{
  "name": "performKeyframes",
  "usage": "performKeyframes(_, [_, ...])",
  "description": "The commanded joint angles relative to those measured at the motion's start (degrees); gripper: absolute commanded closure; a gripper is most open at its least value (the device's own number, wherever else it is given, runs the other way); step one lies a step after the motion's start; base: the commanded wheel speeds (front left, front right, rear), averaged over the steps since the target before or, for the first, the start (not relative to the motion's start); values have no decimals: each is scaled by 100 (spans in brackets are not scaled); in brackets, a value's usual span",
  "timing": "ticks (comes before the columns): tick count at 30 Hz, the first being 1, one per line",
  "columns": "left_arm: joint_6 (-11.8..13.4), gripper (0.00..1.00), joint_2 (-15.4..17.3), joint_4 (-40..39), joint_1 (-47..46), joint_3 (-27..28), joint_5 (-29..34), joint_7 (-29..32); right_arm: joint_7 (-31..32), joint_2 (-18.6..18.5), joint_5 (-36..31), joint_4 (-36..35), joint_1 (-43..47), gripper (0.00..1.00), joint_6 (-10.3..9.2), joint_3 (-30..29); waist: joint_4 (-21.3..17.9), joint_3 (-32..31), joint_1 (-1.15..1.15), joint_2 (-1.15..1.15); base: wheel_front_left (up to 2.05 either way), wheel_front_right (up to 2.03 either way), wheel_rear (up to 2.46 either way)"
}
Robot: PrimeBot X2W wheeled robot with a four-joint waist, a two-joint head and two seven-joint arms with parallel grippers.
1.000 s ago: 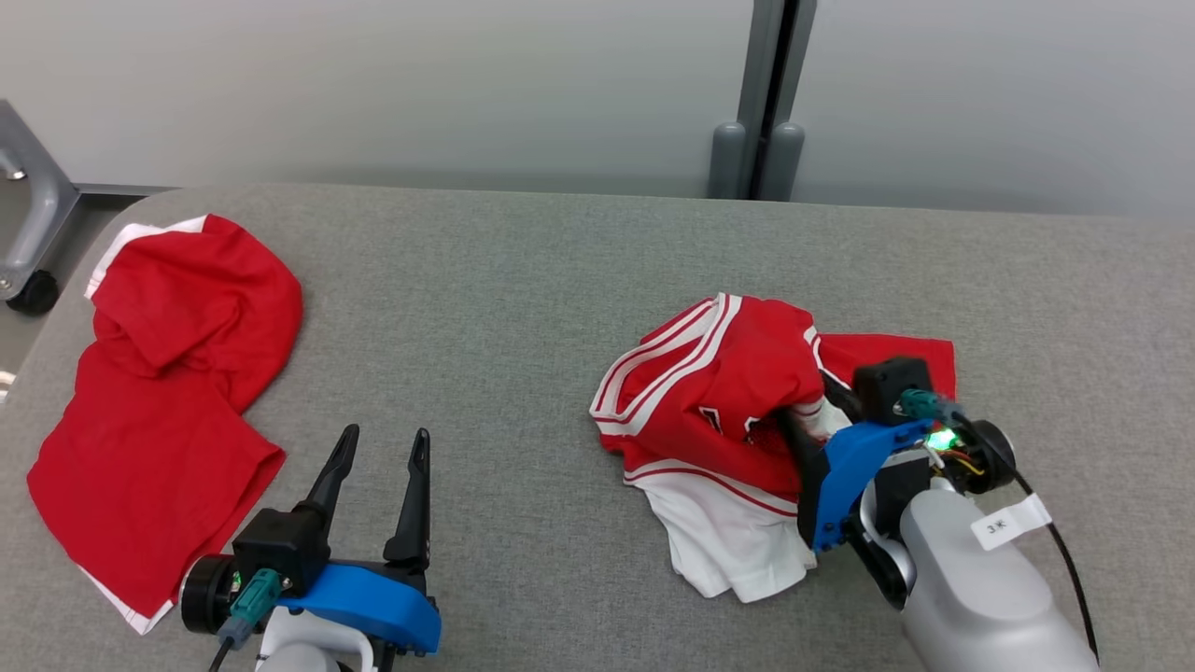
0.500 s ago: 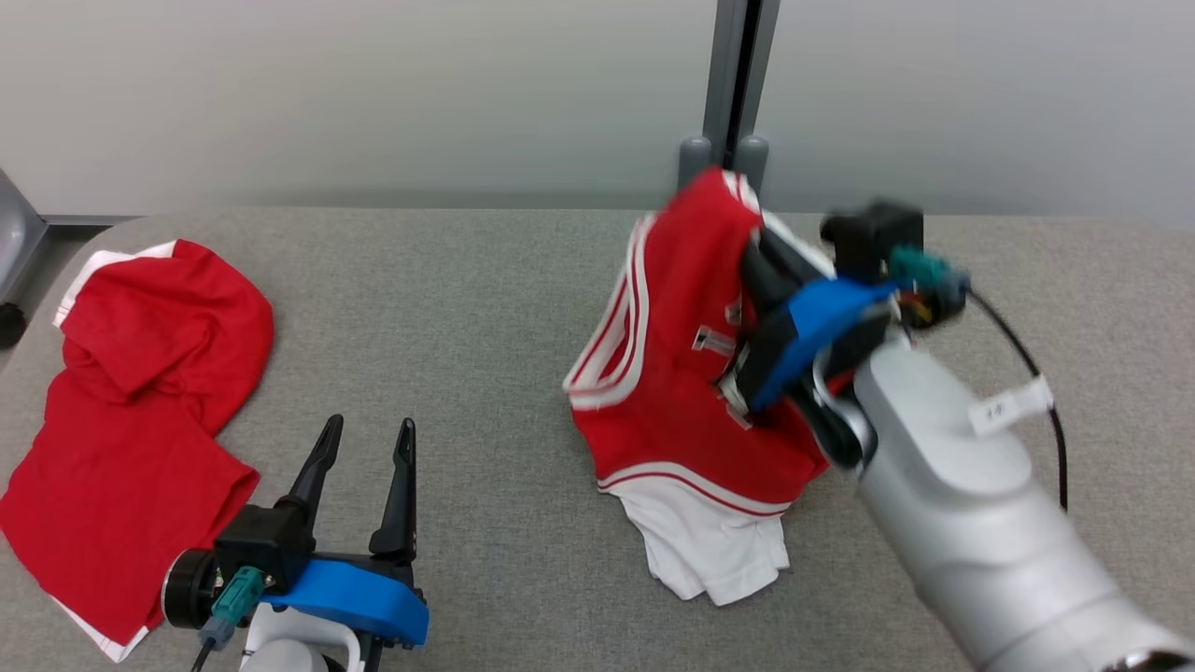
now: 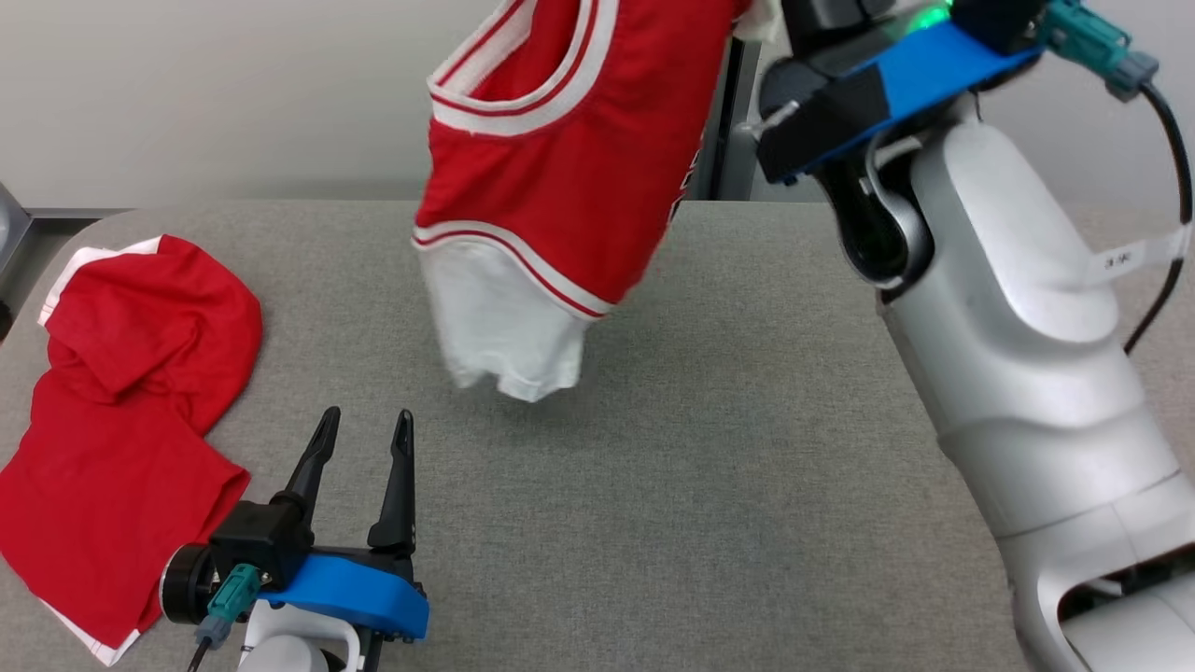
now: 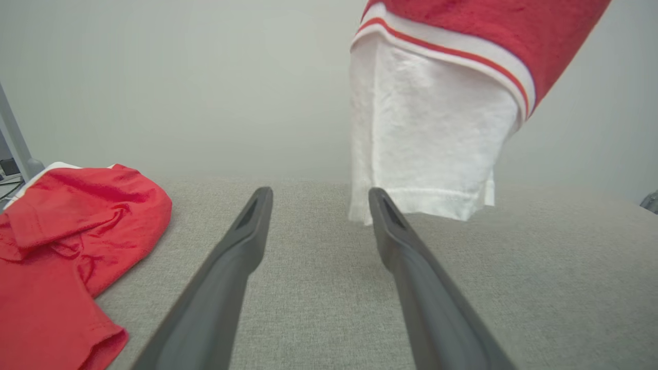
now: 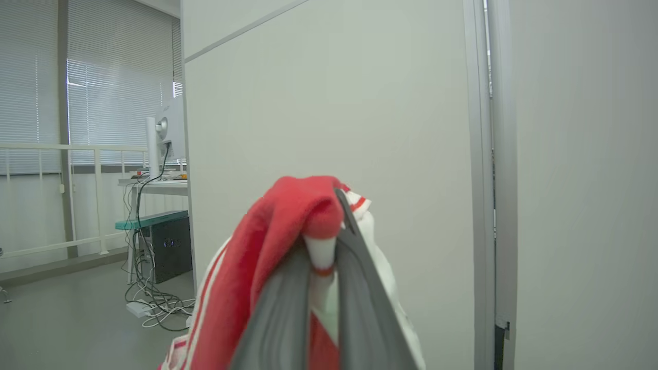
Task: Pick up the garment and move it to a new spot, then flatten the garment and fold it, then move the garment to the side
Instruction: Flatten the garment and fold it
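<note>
Jersey [image 3: 551,168], red with white trim, hangs in the air over the far edge of the grey table [image 3: 747,467], its white sleeve clear of the surface. The right gripper [image 5: 329,257] is clamped on a bunched fold at its top. Lowering it sleeve first onto the bare middle would probably lay it out well apart from the red shirt [image 3: 121,420] at the left edge. Its long axis is near vertical, with the white sleeve down and leaning left. The left gripper [image 3: 366,417], fingers apart and empty, sits by the near edge.

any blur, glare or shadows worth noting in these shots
Head view: soft even light, the jersey throws a faint shadow on the table, its top cropped. Left wrist view: crisp, no glare. Right wrist view: the right tool looks soft, window blinds bright.
</note>
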Motion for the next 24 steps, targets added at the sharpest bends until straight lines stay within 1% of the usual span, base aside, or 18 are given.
performKeyframes(1, [23,0,5,-45,0,44,27,-26,-40,-29,-240,172,455,100,3,-302,-25,-27,0,0,0,0,0])
performKeyframes(4, [23,0,-14,-75,34,44,47,-26,-52,-64,-604,544,1014,100,3,-732,-51,-43,0,0,0,0,0])
performKeyframes(5, [23,0,-14,-75,34,44,47,-26,-52,-64,-604,544,1014,100,3,-732,-51,-43,0,0,0,0,0])
performKeyframes(7, [-3,0,-25,-71,49,23,46,-27,-28,-116,-819,894,1463,100,3,-983,-58,-43,0,0,0,0,0])
performKeyframes(8, [-16,0,-25,-63,45,21,42,-27,13,-140,-920,1084,1683,91,3,-1092,-59,-43,0,0,0,0,0])
performKeyframes(9, [-15,0,-28,-56,37,21,39,-27,42,-174,-1016,1263,1889,27,3,-1197,-59,-44,0,0,0,0,0])
performKeyframes(10, [-24,0,-35,-50,33,13,42,-27,82,-204,-1097,1444,2053,0,3,-1314,-59,-45,0,0,0,0,0])
performKeyframes(12, [-29,0,-38,-38,24,11,45,-27,149,-274,-1294,1760,2342,0,3,-1538,-57,-55,0,0,0,0,0])
performKeyframes(14, [-32,0,-42,-25,23,14,43,-27,176,-269,-1436,1987,2589,0,3,-1715,-53,-76,0,0,0,0,0])
performKeyframes(17, [-28,0,-50,-7,68,22,37,-27,147,-234,-1576,2132,2935,0,3,-1905,-53,-136,0,0,0,0,0])
performKeyframes(20, [-27,0,-58,11,127,30,20,-27,126,-173,-1588,2103,3241,0,3,-2045,-62,-220,0,0,0,0,0])
performKeyframes(24, [-29,0,-45,12,186,43,3,-27,80,-90,-1582,1798,3612,0,3,-2180,-93,-299,0,0,0,0,0])
